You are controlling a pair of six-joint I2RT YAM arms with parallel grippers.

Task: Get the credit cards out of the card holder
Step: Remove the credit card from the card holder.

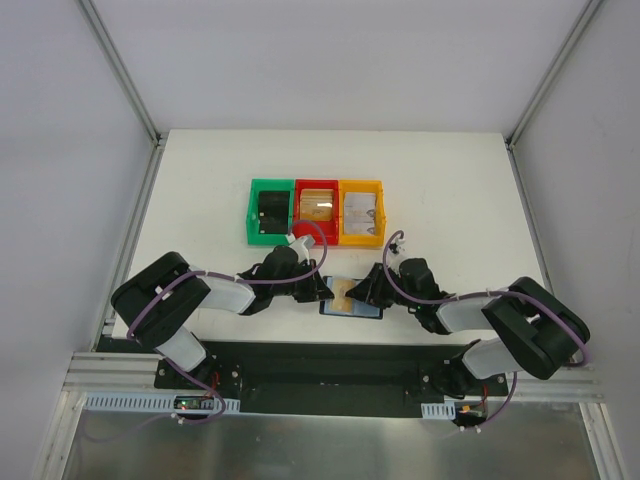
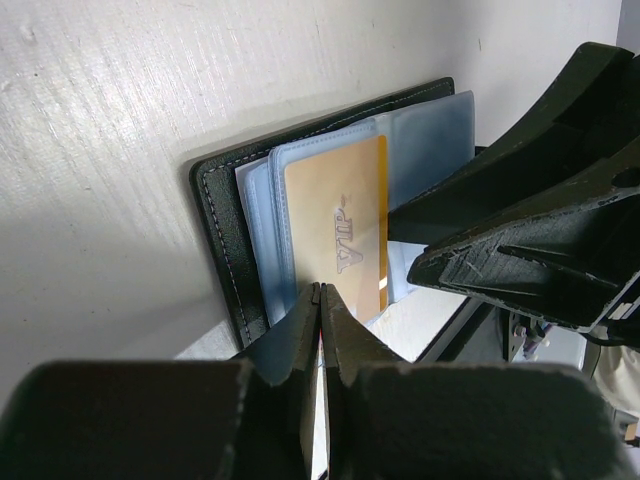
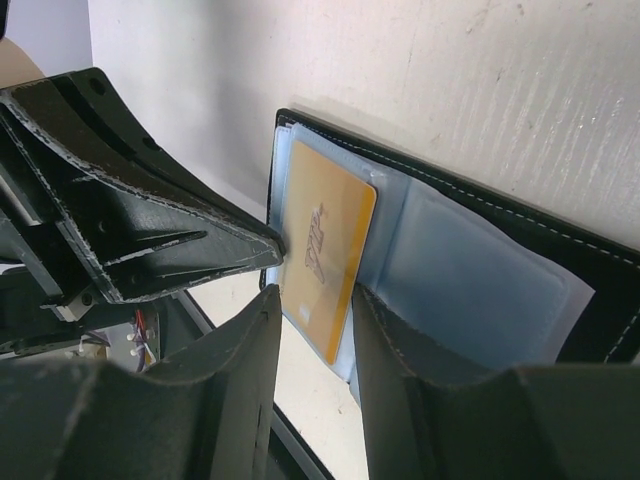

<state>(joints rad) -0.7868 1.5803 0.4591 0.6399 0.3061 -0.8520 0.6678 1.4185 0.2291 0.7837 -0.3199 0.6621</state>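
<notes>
Seeing the card holder (image 1: 352, 302) lying open and flat on the white surface (image 1: 200, 200), close to the near edge, right between the 2 arms. Black stitched border, bluish clear sleeves (image 3: 470, 270) inside. 1 gold card (image 2: 338, 235) tucked in the sleeve on the holder's left half, lettering up.

Left end effector (image 2: 320, 292): fingers pressed together, tips right at the gold card's edge. Can't tell whether pinching the card, the sleeve lip, or nothing.

Right end effector (image 3: 315, 312): fingers spread with a clear gap, straddling 1 end of the same card from the opposite side. Contact with the card: can't tell. Sitting very near the left tips, facing them.

Further back, mid-surface: 3 bins in a row, side walls touching.
- green bin (image 1: 252, 212), leftmost, holding flat black cards (image 1: 271, 208)
- red bin (image 1: 317, 184), middle, holding a second gold card (image 1: 317, 207), lying flat
- yellow bin (image 1: 381, 212), rightmost, holding 2 pale cards (image 1: 360, 210), lying flat

Counting several cards in bins, 1 in the holder.
</notes>
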